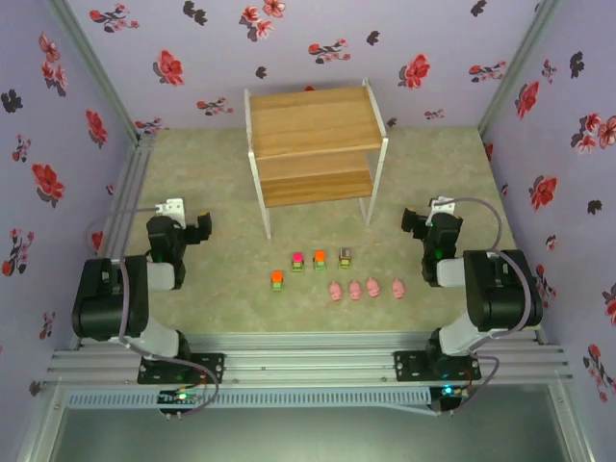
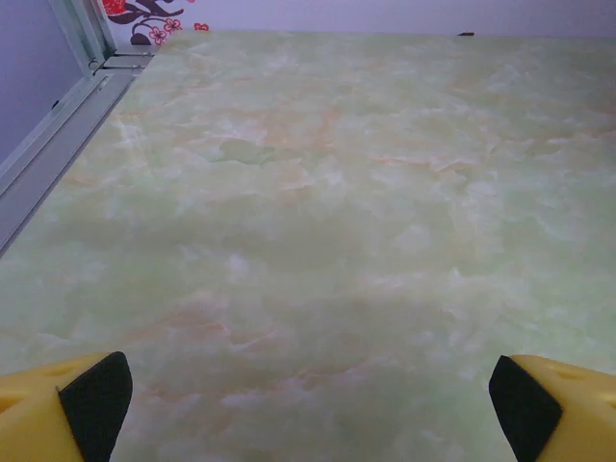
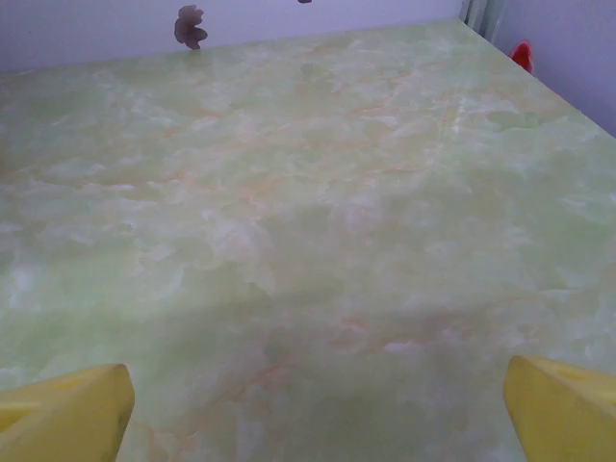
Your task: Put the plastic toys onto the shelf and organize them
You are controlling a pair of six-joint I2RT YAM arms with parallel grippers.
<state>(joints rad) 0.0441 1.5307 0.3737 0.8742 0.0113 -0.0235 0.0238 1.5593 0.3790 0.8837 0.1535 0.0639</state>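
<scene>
Left hand at 9 o'clock and right hand at 3 o'clock: fingers apart, empty, flanking the plastic toys for likely shared reach. Toys lie on the desk, 6 o'clock of the shelf.

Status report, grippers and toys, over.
Left gripper open, right gripper open, both empty. Eight toys on table before shelf, none shelved. Path unobstructed.

pale green marbled worktop carries a two-tier wooden shelf at its far middle; nearer lie four blocky yellow-green toys and, just in front, a row of four pink pig toys.
</scene>
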